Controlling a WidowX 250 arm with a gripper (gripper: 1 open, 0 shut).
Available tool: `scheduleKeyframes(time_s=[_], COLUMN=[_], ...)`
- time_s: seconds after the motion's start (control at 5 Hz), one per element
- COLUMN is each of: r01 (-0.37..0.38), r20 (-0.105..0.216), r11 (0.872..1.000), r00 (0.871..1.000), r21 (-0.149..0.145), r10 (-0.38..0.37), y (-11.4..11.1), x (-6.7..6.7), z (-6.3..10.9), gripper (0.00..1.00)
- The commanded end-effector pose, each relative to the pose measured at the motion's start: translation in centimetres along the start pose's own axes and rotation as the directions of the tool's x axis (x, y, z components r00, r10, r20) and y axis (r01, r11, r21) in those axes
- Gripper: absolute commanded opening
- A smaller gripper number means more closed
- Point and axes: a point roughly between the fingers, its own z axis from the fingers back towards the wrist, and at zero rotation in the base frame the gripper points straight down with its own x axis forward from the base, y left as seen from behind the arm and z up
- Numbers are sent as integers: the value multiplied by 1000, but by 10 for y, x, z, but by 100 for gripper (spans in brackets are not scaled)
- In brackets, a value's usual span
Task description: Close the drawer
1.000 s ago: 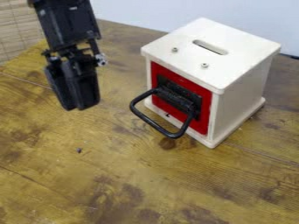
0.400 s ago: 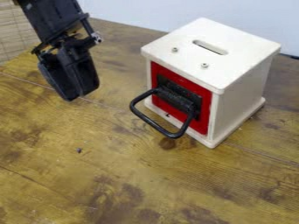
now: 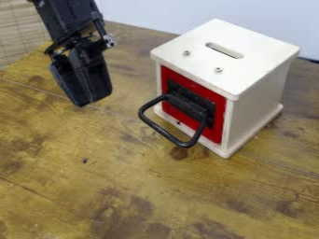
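Observation:
The drawer (image 3: 196, 103) is the red front with a dark centre in a small white cube box (image 3: 237, 58) at the right of the wooden table. Its front sits about flush with the box face. A large black loop handle (image 3: 170, 123) hangs out from it toward the front left, above the table. My gripper (image 3: 82, 93) is at the upper left, hanging above the table and well left of the handle. Its black fingers (image 3: 77, 79) point down and are pressed together. It holds nothing.
The white box top has a slot (image 3: 225, 49) and two small screws. The worn wooden table (image 3: 137, 187) stretches out in front and to the left. A woven panel (image 3: 15, 33) stands at the far left edge.
My gripper swung left and back over the last second, and now has come a little to the right again. The drawer and handle have not moved.

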Motion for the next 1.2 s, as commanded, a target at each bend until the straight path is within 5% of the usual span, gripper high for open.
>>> scheduleKeyframes(time_s=[0.0, 0.2, 0.8, 1.0], r01=[12, -48, -25, -10], r20=[88, 121, 126, 123], r11=[1000, 999, 999, 998], r00=[996, 992, 992, 992], r21=[27, 22, 44, 61], r10=[-14, 45, 20, 3], y=[-11, 0, -22, -30], x=[-8, -4, -10, -3], z=[5, -3, 45, 59], gripper=[100, 100, 100, 100])
